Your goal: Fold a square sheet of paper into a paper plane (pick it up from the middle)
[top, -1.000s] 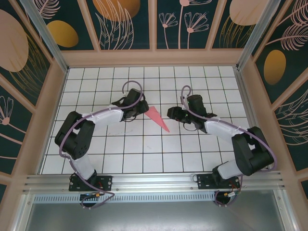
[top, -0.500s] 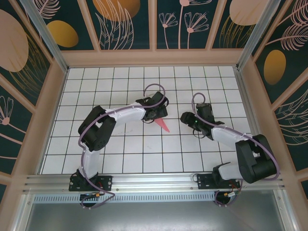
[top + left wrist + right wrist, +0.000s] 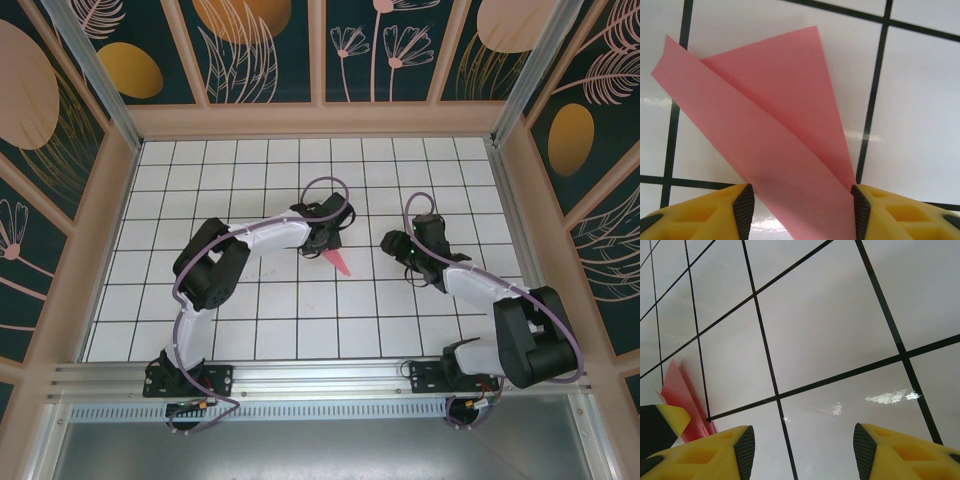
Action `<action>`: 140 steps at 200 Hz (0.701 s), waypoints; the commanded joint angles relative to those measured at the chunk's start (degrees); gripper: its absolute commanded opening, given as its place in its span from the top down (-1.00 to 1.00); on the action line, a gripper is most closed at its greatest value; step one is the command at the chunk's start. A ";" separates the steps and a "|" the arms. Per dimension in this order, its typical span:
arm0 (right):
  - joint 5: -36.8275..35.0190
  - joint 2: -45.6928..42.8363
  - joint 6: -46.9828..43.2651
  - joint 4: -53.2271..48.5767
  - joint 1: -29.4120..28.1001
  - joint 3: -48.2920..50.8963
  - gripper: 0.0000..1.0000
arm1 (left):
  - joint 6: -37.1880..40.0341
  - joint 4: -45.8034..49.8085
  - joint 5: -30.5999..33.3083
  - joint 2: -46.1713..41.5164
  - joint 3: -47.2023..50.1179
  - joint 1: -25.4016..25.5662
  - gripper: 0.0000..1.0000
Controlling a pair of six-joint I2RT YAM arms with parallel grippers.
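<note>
On the left, we see the left arm (image 3: 205,275) folded sharply at the elbow, its forearm stretched rightward across the gridded table (image 3: 260,320) to the middle. The left gripper (image 3: 330,238) is tipped down over the paper plane (image 3: 339,263). The plane lies on the tiles with its sharp tip poking out toward the near edge. From that wrist we find the jaws apart and straddling the plane (image 3: 775,125), with pink paper filling the gap between them. Farther right, the right arm (image 3: 530,345) bends back at its elbow and reaches leftward. The right gripper (image 3: 392,243) sits near the plane without touching it, its jaws spread over bare tiles.
</note>
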State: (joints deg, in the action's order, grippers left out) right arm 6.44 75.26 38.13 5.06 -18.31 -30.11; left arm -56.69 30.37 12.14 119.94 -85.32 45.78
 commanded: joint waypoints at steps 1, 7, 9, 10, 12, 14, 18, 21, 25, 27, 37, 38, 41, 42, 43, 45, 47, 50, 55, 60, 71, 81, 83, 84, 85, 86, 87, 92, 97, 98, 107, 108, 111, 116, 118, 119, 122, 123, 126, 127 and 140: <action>-0.89 -1.35 1.14 -1.26 0.41 0.78 -0.15 | -1.64 1.64 1.62 -3.65 2.32 0.41 -0.06; -0.81 -1.30 1.09 -1.26 0.44 0.75 -0.15 | -1.96 1.46 1.91 -4.23 2.77 0.37 -0.03; -0.81 -1.34 1.14 -1.25 0.46 0.75 -0.15 | -2.10 1.30 1.92 -4.55 2.96 0.41 -0.02; -0.77 -1.34 1.11 -1.27 0.42 0.75 -0.15 | -2.10 1.15 1.96 -4.68 3.05 0.43 -0.01; -0.80 -1.35 1.17 -1.21 0.39 0.75 -0.14 | -2.18 0.98 1.95 -4.88 3.29 0.40 0.00; -0.81 -1.30 1.20 -1.24 0.38 0.75 -0.14 | -2.33 0.76 2.00 -5.13 3.53 0.44 0.01; -0.77 -1.30 1.22 -1.28 0.41 0.75 -0.14 | -2.55 0.46 2.01 -5.62 3.93 0.38 0.04; -0.80 -1.34 1.31 -1.28 0.42 0.75 -0.14 | -2.60 0.17 2.07 -5.87 4.22 0.41 0.06; -0.81 -1.34 1.33 -1.34 0.38 0.75 -0.14 | -2.79 -0.14 2.07 -6.22 4.59 0.44 0.10; -0.79 -1.32 1.33 -1.29 0.44 0.75 -0.14 | -2.88 -0.27 2.09 -6.39 4.75 0.45 0.12; -0.81 -1.26 1.41 -1.33 0.45 0.67 -0.14 | -3.33 -0.94 2.20 -6.98 5.62 0.45 0.21; -0.81 -1.26 1.41 -1.39 0.41 0.67 -0.14 | -3.34 -1.02 2.15 -7.04 5.66 0.41 0.22; -0.81 -1.22 1.40 -1.38 0.40 0.66 -0.14 | -3.43 -1.11 2.10 -7.20 5.87 0.42 0.24; -0.81 -1.19 1.41 -1.42 0.39 0.66 -0.14 | -3.43 -1.15 2.10 -7.23 5.91 0.39 0.25; -0.81 -1.18 1.42 -1.39 0.38 0.66 -0.14 | -3.52 -1.22 2.10 -7.29 5.98 0.42 0.26; -0.81 -1.18 1.42 -1.40 0.44 0.66 -0.14 | -3.58 -1.31 2.10 -7.34 6.09 0.38 0.27; -0.79 -1.17 1.42 -1.42 0.46 0.66 -0.14 | -3.58 -1.40 2.10 -7.46 6.19 0.41 0.29; -0.74 -1.17 1.40 -1.45 0.43 0.69 -0.14 | -3.60 -1.59 2.03 -7.56 6.36 0.39 0.31; -0.72 -1.10 1.48 -1.47 0.44 0.58 -0.13 | -3.61 -1.78 1.97 -7.74 6.62 0.45 0.37; -0.78 -1.04 1.51 -1.55 0.39 0.57 -0.13 | -3.69 -1.89 2.00 -7.87 6.82 0.41 0.44; -0.81 -1.00 1.51 -1.58 0.41 0.58 -0.13 | -3.69 -1.89 2.00 -8.04 7.01 0.44 0.55; -0.81 -1.01 1.60 -1.69 0.43 0.49 -0.13 | -3.62 -2.05 2.01 -8.28 7.23 0.38 0.66; -0.77 -1.00 1.60 -1.69 0.39 0.49 -0.13 | -3.61 -2.06 1.96 -8.31 7.26 0.41 0.69; -0.75 -1.00 1.60 -1.70 0.38 0.49 -0.13 | -3.61 -2.11 1.94 -8.31 7.27 0.39 0.70; -0.73 -1.00 1.60 -1.67 0.42 0.49 -0.13 | -3.56 -2.13 1.93 -8.36 7.27 0.42 0.72; -0.73 -1.00 1.55 -1.65 0.40 0.49 -0.13 | -3.59 -2.15 1.93 -8.38 7.31 0.44 0.73; -0.77 -1.00 1.58 -1.69 0.43 0.44 -0.13 | -3.60 -2.15 1.88 -8.44 7.34 0.40 0.75; -0.73 -0.97 1.59 -1.71 0.43 0.41 -0.13 | -3.45 -2.26 1.83 -8.56 7.36 0.45 0.80; -0.72 -1.00 1.66 -1.72 0.42 0.40 -0.12 | -3.35 -2.44 1.70 -8.80 7.43 0.40 0.86; -0.72 -1.00 1.67 -1.76 0.44 0.36 -0.13 | -3.35 -2.52 1.68 -8.87 7.44 0.38 0.87; -0.72 -1.15 1.68 -1.88 0.43 0.27 -0.12 | -2.85 -3.23 1.23 -9.48 7.77 0.36 0.97; -0.72 -1.16 1.68 -1.89 0.45 0.25 -0.12 | -2.74 -3.40 1.14 -9.56 7.83 0.41 0.98; -0.62 -1.24 1.67 -1.83 0.45 0.23 -0.12 | -2.64 -3.81 0.87 -9.87 7.95 0.38 1.00; -0.51 -1.41 1.55 -1.87 0.42 0.18 -0.13 | -2.14 -4.63 0.34 -10.51 8.23 0.41 1.00; -0.43 -1.50 1.45 -1.82 0.45 0.15 -0.12 | -1.94 -5.08 0.16 -10.80 8.41 0.44 1.00; -0.40 -1.55 1.44 -1.77 0.46 0.14 -0.12 | -1.81 -5.38 0.03 -10.92 8.46 0.40 1.00; -0.26 -1.68 1.35 -1.73 0.41 0.14 -0.13 | -1.45 -6.20 -0.39 -11.39 8.88 0.41 1.00; -0.18 -1.73 1.30 -1.68 0.39 0.14 -0.13 | -1.30 -6.51 -0.51 -11.61 9.00 0.43 1.00; 0.07 -1.90 1.13 -1.59 0.45 0.06 -0.13 | -0.91 -7.45 -0.94 -12.17 9.45 0.43 1.00; 0.16 -1.98 1.06 -1.53 0.41 0.05 -0.13 | -0.81 -7.79 -1.14 -12.35 9.64 0.44 1.00; 1.95 -2.80 0.09 -0.68 0.43 0.05 -0.13 | 0.82 -13.43 -3.92 -15.66 12.50 0.41 1.00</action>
State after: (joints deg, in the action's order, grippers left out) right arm 6.55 75.02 39.13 4.05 -18.31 -30.09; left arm -59.00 25.54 11.88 110.67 -76.27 45.78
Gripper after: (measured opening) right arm 0.563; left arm 0.070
